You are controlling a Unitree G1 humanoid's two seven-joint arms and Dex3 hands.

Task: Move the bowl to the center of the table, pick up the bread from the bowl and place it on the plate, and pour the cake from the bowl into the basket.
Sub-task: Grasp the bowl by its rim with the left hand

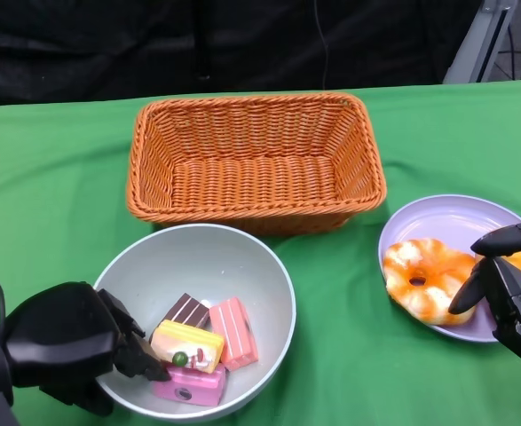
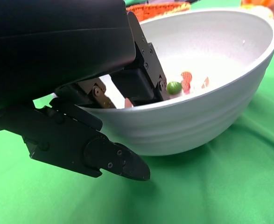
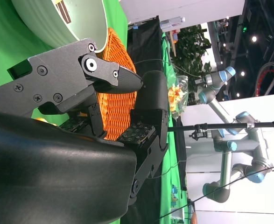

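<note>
A pale grey bowl (image 1: 198,257) stands on the green cloth in front of the basket, with several cake pieces (image 1: 202,349) inside. My left hand (image 1: 65,342) is open around its near-left rim. In the left wrist view the fingers (image 2: 141,79) hook over the rim into the bowl (image 2: 207,116), and the thumb lies outside under the wall. The ring-shaped bread (image 1: 426,278) lies on the lilac plate (image 1: 455,217) at the right. My right hand (image 1: 509,284) sits beside the bread at the plate's right edge, fingers apart and holding nothing.
An orange wicker basket (image 1: 251,106) stands behind the bowl, with nothing inside it. It also shows in the right wrist view, where the basket (image 3: 115,107) lies past the fingers. Green cloth covers the table, and a dark backdrop runs along the far edge.
</note>
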